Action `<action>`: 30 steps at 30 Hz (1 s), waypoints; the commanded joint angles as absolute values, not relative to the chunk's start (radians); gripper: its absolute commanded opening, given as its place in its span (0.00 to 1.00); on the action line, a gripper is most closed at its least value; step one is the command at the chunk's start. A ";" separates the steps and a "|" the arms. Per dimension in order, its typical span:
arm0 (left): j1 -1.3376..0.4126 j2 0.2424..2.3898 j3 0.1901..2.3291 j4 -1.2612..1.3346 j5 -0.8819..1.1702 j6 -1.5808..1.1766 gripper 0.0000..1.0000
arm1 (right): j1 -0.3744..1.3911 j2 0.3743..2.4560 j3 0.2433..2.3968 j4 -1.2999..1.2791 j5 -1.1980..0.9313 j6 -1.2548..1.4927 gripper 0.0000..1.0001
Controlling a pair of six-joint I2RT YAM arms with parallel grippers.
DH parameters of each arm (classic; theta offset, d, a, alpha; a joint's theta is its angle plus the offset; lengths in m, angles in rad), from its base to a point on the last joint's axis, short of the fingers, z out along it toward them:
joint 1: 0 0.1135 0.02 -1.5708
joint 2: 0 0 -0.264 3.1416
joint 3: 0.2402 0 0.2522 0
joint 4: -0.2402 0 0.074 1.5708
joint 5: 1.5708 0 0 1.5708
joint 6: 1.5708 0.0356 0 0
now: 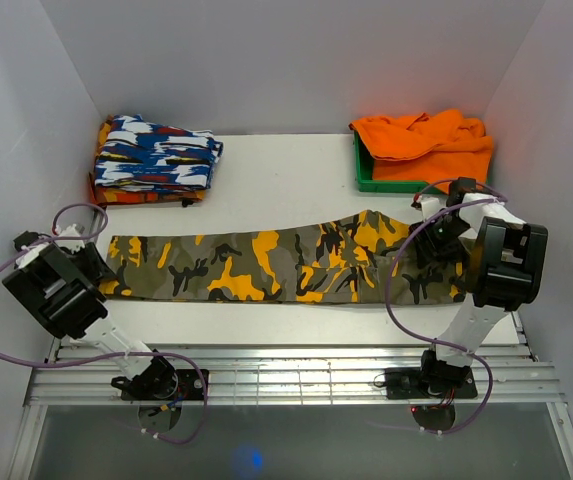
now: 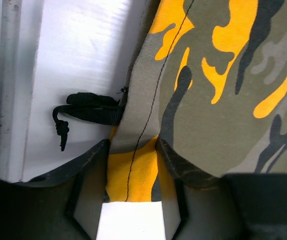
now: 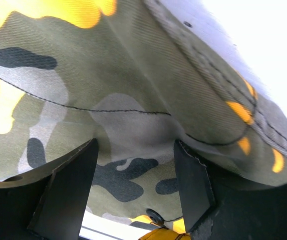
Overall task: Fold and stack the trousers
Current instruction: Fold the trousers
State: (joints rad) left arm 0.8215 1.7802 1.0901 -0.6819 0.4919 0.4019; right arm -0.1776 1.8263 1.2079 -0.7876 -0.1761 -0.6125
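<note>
left fingers [image 2: 90,175]: trousers [image 2: 223,100] hem between, maybe pinched | right fingers [image 3: 68,190]: waist between

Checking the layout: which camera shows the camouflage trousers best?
The top external view: the trousers lie stretched out across the table, nearly whole. The left wrist view shows only one leg end, the right wrist view only a close patch with seams.

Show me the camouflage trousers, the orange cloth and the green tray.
camouflage trousers [image 1: 266,265], top view, middle of the leg
orange cloth [image 1: 426,135], top view, centre of the heap
green tray [image 1: 360,170], top view, left wall
</note>
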 commanded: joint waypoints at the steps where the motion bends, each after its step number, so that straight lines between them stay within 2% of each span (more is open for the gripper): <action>1: 0.815 1.836 1.055 -0.715 0.564 0.385 0.49 | -0.153 1.847 1.226 -0.824 -0.187 -0.606 0.68; 7: 0.816 1.827 1.101 -0.732 0.565 0.342 0.18 | -0.123 1.842 1.215 -0.821 -0.193 -0.600 0.68; 8: 0.816 1.809 1.112 -0.735 0.558 0.341 0.06 | -0.114 1.839 1.210 -0.818 -0.195 -0.597 0.68; 9: 0.816 1.798 1.139 -0.747 0.552 0.338 0.00 | -0.109 1.836 1.206 -0.816 -0.201 -0.595 0.68; 15: 0.864 1.733 1.337 -0.843 0.545 0.363 0.00 | -0.045 1.812 1.193 -0.828 -0.299 -0.572 0.68; 17: 0.888 1.733 1.402 -0.880 0.546 0.403 0.00 | -0.029 1.801 1.210 -0.844 -0.340 -0.565 0.71; 18: 0.896 1.735 1.431 -0.923 0.549 0.420 0.00 | -0.026 1.798 1.221 -0.857 -0.389 -0.566 0.74; 19: 0.905 1.739 1.487 -0.946 0.552 0.440 0.00 | -0.026 1.795 1.233 -0.885 -0.414 -0.566 0.83; 21: 0.907 1.733 1.522 -1.000 0.564 0.504 0.00 | -0.026 1.789 1.273 -0.910 -0.464 -0.565 0.91; 22: 0.905 1.711 1.532 -1.005 0.574 0.521 0.00 | -0.026 1.786 1.290 -0.937 -0.480 -0.563 0.98; 25: 0.891 1.666 1.528 -1.032 0.621 0.567 0.00 | -0.026 1.776 1.357 -0.982 -0.514 -0.565 0.93; 30: 0.822 1.608 1.442 -1.026 0.604 0.536 0.00 | -0.034 1.755 1.402 -1.026 -0.511 -0.572 0.92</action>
State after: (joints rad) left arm 0.8581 1.6695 1.4784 -1.0138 0.5697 0.5228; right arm -0.0254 1.8050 1.3628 -0.9531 -0.4648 -0.5713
